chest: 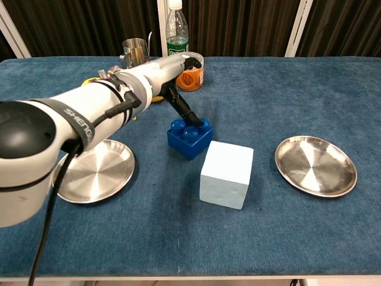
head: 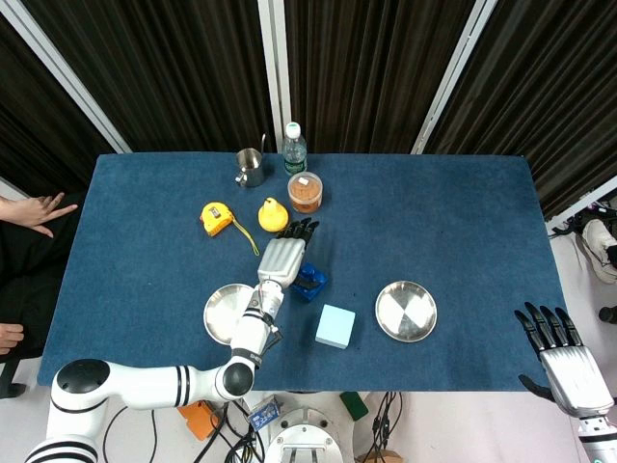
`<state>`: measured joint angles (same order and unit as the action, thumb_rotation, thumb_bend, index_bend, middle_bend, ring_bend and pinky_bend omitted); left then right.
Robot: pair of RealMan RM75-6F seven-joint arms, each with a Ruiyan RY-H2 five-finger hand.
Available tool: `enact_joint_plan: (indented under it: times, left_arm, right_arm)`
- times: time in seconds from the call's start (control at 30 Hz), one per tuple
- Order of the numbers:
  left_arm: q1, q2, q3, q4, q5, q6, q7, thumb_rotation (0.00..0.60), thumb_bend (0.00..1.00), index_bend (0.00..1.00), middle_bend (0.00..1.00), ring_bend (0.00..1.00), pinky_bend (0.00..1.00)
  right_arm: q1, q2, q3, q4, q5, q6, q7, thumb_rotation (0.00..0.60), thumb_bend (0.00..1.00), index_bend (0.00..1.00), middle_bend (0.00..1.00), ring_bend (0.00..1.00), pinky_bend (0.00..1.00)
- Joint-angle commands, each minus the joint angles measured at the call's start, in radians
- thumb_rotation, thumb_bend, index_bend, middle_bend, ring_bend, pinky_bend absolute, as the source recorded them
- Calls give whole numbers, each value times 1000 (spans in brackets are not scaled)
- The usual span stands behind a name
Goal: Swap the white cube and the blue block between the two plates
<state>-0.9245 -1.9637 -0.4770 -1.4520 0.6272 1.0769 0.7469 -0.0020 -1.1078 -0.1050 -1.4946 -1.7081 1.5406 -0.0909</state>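
White cube [chest: 226, 173]: sits on the blue cloth near the front edge, between the two plates and on neither.
Left plate [chest: 95, 170]: holds nothing; the left arm passes over its inner rim.
Right plate [chest: 315, 165]: also holds nothing, well apart from both objects.
Right hand [head: 564, 352]: hangs off the table's near right corner, fingers spread, holding nothing.
Blue block [chest: 190, 136]: just behind the cube, tilted on the cloth beside the left plate, not on it.
Left hand [head: 284, 253]: lies over the block with its fingers stretched forward. In the chest view dark fingers [chest: 181, 107] reach down to the block's studded top and touch it. I cannot tell whether they pinch it or only press on it.
Progress: both objects are off the plates, so judged from this layout the swap is midway at best. Neither has been delivered.
Left to do: put the block on one plate and the cube on the other. Which plate each belongs to cannot be read from here.
Clutter behind: tape measure [head: 216, 218], yellow toy [head: 273, 214], jar [head: 305, 192], steel cup [head: 250, 168], bottle [head: 294, 148], all out of the way.
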Motion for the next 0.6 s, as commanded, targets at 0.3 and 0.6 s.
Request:
enact_joint_plan:
  times: [0.3, 0.6]
  left_arm:
    - [-40, -19, 35, 24, -64, 9, -6, 600, 0, 15, 20, 1, 151]
    - [-65, -43, 60, 65, -163, 58, 64, 600, 22, 155, 128, 172, 410]
  right_arm:
    - [-1, 1, 5, 7, -2, 0, 14, 600, 269, 0, 0, 0, 0]
    - [-3, 2, 7, 6, -5, 1, 14, 600, 269, 0, 0, 0, 0]
